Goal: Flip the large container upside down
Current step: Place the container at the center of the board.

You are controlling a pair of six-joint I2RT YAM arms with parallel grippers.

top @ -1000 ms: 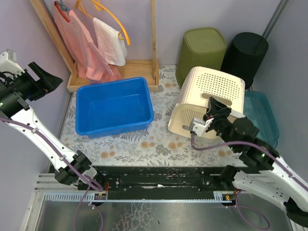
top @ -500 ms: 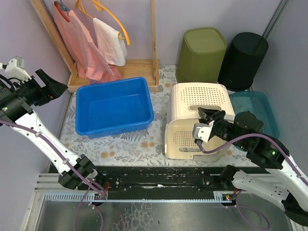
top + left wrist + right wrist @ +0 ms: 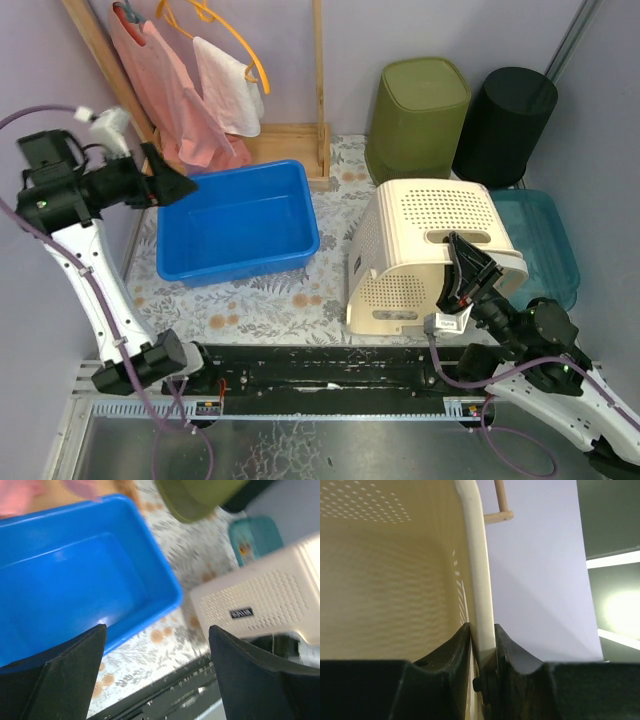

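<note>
The large container (image 3: 420,250) is a cream perforated basket at the right of the flowered mat, tipped so that perforated walls face up and left; its opening faces the near edge. My right gripper (image 3: 462,275) is at its near right side, shut on the basket's rim (image 3: 477,580), which runs up between the two fingers in the right wrist view (image 3: 482,627). My left gripper (image 3: 185,182) hangs open and empty over the left end of the blue tub (image 3: 240,268). Its wrist view (image 3: 157,627) shows the tub (image 3: 75,580) and the basket (image 3: 260,600) beyond.
An olive bin (image 3: 418,105) and a black bin (image 3: 505,115) stand behind the basket. A teal tray (image 3: 545,245) lies to its right. A wooden rack with hung cloths (image 3: 200,90) fills the back left. The black rail (image 3: 330,365) runs along the near edge.
The basket has turned a little with my right gripper on its rim, and that gripper has dropped toward the near edge. The left arm has swung right, over the blue tub.
</note>
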